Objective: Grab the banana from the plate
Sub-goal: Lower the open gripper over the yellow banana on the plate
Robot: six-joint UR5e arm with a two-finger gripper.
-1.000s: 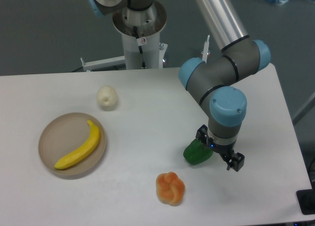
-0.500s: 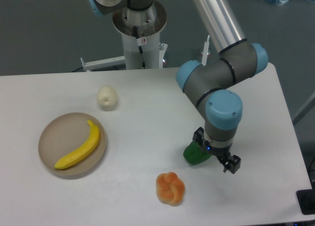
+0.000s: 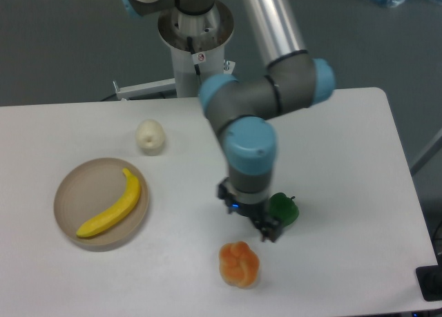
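The yellow banana (image 3: 113, 204) lies diagonally on the round tan plate (image 3: 77, 193) at the left of the table. My gripper (image 3: 246, 213) points down over the table's middle, well to the right of the plate and far from the banana. Its two black fingers (image 3: 271, 233) stand spread apart with nothing between them, so it is open and empty.
A green pepper (image 3: 284, 209) sits just right of the gripper. A lumpy orange pepper (image 3: 239, 264) lies just below it near the front edge. A cream-white round fruit (image 3: 150, 137) sits behind the plate. The arm's base (image 3: 195, 37) stands at the back.
The arm has swung left, bringing the gripper from the right side of the green pepper to its left side, closer to the plate. The pepper stays on the table.
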